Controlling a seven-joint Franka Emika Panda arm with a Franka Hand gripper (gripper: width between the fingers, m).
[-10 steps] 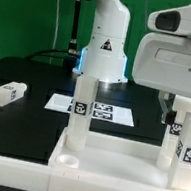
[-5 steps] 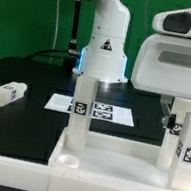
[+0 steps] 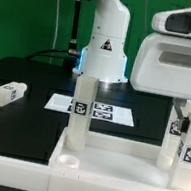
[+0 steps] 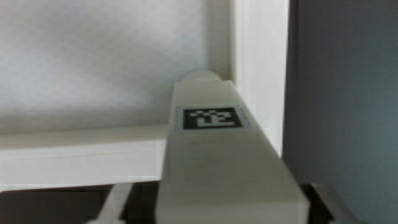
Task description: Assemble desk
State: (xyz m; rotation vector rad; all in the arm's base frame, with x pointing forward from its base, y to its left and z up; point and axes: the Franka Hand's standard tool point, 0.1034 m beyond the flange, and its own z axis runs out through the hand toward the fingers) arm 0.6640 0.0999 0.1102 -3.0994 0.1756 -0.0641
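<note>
Green curtain is hanging behind the black table (image 3: 32, 72), and the marker board (image 3: 93, 109) is lying flat on it in front of my white base. The desk tabletop (image 3: 111, 170) is lying nearest the exterior camera, its raised rim facing up, with a round corner socket (image 3: 69, 160) showing open at its near left.

One upright leg (image 3: 80, 111) is standing at the slab's far left corner, a tag on its face. On the right, two more are standing close together: the gripped leg (image 3: 173, 143) (image 4: 217, 130) rising straight up under my wrist, and a farther leg (image 3: 189, 151) just beside it, carrying its own tag. A loose leg (image 3: 8, 92) is lying on its side far off to the left, well apart from the slab.

My claw (image 3: 181, 109) is hanging over the right-hand corner, narrowed around the gripped leg, with a dark finger (image 3: 169, 117) showing against its side. From my wrist camera, that post is filling the space between my fingers and pointing down into the corner where two rims are meeting.
</note>
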